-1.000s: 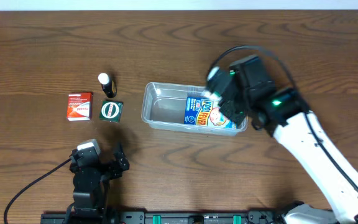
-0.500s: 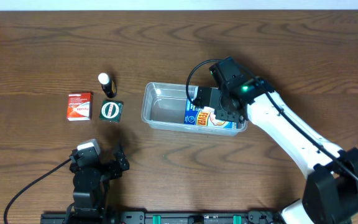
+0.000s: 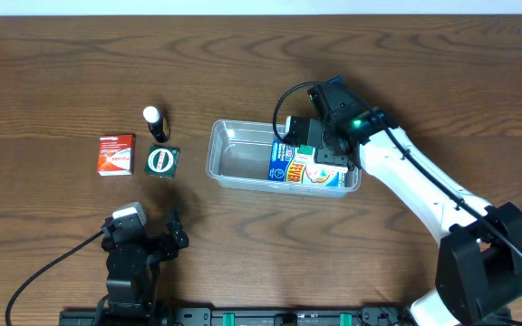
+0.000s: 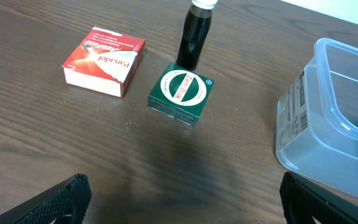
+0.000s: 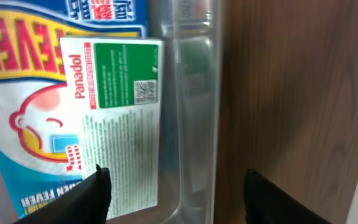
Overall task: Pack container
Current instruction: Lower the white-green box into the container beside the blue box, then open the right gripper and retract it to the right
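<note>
The container (image 3: 243,158) sits mid-tabletop (image 3: 62,63). It is a clear, thin-walled tray that I'd judge light, a bit flexible and slick, so the rim or an end wall looks the place to pinch, one finger inside and one out, gently lest it buckle. The loaded right end would likely feel heavier. The right gripper (image 5: 174,186) hangs over that end, spread wide and empty, its fingers either side of the end wall. The left gripper (image 4: 184,183) is likewise wide and empty. Only the right wrist view shows a white-and-green Panadol box (image 5: 120,118) lying on the blue fever-patch pack (image 5: 17,87); overhead, the arm covers much of it. The left wrist view alone shows the barcode label (image 4: 291,115) on the container's near end, and it reads the red Panadol box (image 4: 104,59), green Zam-Buk box (image 4: 180,93) and dark bottle (image 4: 196,37) standing apart from it.
</note>
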